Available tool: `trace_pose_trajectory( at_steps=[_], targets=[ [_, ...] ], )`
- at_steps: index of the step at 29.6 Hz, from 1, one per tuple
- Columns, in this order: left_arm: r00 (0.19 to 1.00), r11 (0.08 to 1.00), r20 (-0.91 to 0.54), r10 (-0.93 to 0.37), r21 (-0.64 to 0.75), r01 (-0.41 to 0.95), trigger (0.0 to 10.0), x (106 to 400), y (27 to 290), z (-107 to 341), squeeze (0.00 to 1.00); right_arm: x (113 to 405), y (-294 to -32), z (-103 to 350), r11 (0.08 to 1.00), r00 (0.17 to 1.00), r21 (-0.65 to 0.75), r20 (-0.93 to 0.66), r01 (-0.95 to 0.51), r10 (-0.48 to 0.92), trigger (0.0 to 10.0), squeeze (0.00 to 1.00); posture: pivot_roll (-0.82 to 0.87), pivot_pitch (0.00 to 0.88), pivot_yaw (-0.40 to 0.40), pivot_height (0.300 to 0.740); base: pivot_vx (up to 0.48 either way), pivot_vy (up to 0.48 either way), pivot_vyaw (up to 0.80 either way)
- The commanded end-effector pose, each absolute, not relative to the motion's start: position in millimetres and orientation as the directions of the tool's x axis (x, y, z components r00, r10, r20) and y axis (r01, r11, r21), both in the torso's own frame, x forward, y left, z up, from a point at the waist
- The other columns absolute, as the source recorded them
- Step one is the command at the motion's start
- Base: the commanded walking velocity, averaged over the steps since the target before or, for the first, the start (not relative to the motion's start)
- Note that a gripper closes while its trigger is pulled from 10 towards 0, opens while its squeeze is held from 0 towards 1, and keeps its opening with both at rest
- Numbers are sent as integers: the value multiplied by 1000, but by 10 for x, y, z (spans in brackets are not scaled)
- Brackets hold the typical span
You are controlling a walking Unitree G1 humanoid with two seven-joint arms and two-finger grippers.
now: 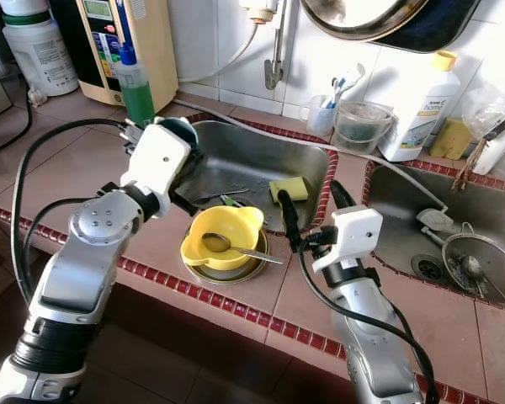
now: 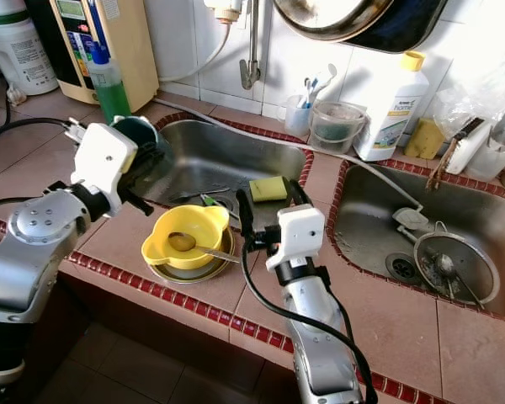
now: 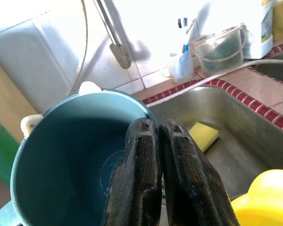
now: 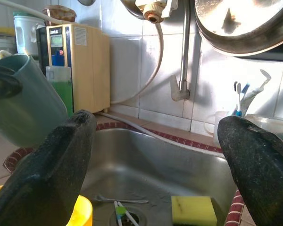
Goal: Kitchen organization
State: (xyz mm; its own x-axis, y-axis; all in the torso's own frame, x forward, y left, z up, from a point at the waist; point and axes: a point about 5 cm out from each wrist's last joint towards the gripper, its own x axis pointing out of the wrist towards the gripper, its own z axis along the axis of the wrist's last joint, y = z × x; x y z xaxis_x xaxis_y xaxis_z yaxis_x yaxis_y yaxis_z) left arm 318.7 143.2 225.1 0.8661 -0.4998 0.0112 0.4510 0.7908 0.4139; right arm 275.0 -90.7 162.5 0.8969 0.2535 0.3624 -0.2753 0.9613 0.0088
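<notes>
the right gripper (image 1: 311,215) hovers over the worktop's (image 1: 261,290) front strip by the left sink's (image 1: 244,156) front right corner, its fingers spread wide and empty. just beside it, on the worktop's front edge, a yellow bowl (image 1: 225,233) with a spoon (image 1: 236,247) sits in a metal dish. the left gripper (image 3: 165,179) is clenched on the rim of a teal cup (image 3: 70,155), held tilted above the sink's left edge. a yellow sponge (image 1: 290,188) lies in the sink near its right wall.
</notes>
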Motion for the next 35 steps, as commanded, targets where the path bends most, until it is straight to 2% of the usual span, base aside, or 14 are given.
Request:
trace_pose_trajectory(
  at_steps=[1, 9, 19, 28, 35],
  targets=[
    [858, 782, 17, -513, 422, 459, 10000, 3189, 1417, 2257, 0, 2744, -926, 1676, 961, 892, 14, 376, -275, 250, 10000, 0, -189, 48, 6, 740, 0, 0, 0],
    [855, 783, 22, -518, 415, 464, 10000, 3235, 1399, 2244, 0, 2719, -920, 1667, 958, 894, 12, 365, -286, 262, 10000, 0, -194, 43, 7, 740, 0, 0, 0],
    [832, 787, 45, -552, 358, 503, 10000, 3387, 1205, 2218, 0, 2612, -924, 1675, 951, 888, -1, 356, -310, 290, 10000, 0, -251, 45, 28, 740, 0, 0, 0],
    [827, 822, 113, -551, 241, 516, 10000, 3382, 1171, 2293, 0, 2636, -1089, 1752, 982, 905, -13, 386, -189, 179, 10000, 0, -258, 54, 31, 740, 0, 0, 0],
    [834, 829, 117, -539, 248, 501, 10000, 3376, 1202, 2291, 0, 2672, -1079, 1771, 981, 904, -15, 385, -193, 184, 10000, 0, -243, 52, 19, 740, 0, 0, 0]
  ],
)
